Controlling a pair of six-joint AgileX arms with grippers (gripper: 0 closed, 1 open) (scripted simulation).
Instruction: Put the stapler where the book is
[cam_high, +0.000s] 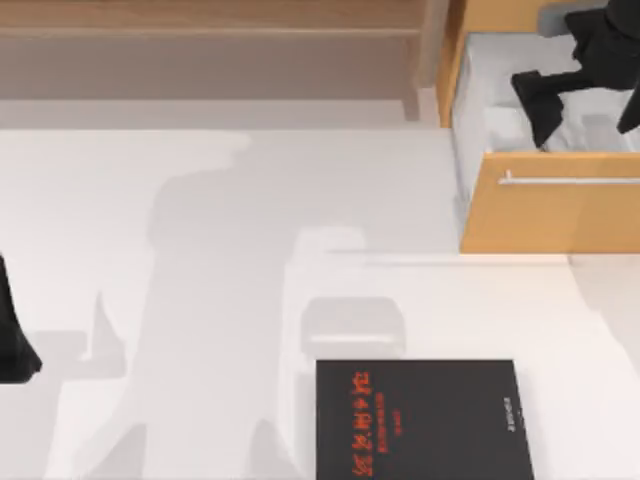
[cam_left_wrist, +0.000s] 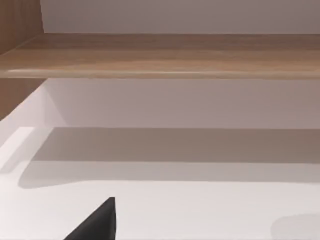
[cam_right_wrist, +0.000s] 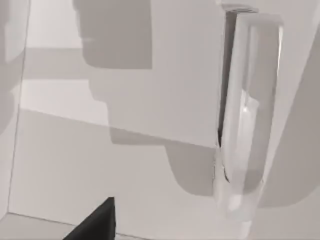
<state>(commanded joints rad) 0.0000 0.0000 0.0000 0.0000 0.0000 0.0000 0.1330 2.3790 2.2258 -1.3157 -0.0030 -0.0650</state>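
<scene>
Right gripper (cam_high: 545, 115) hangs inside the open drawer (cam_high: 550, 200) at top right; can't tell if fingers are wide or narrow. Stapler (cam_right_wrist: 242, 125) lies on the drawer floor just below it, w/ nothing gripping it. Looks light, stiff, smooth plastic, prob. slippery: pinch across the slim body mid-length. Book (cam_high: 420, 420) sits at the near edge of the table. Left arm (cam_high: 15, 340) parked at far left.

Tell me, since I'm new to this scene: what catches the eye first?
The large black book with red characters lies flat at the table's near edge, right of centre. At the top right an open wooden drawer juts out, with the right gripper reaching down into it; the right wrist view shows the pale stapler lying inside. The left gripper waits at the table's left edge.
</scene>
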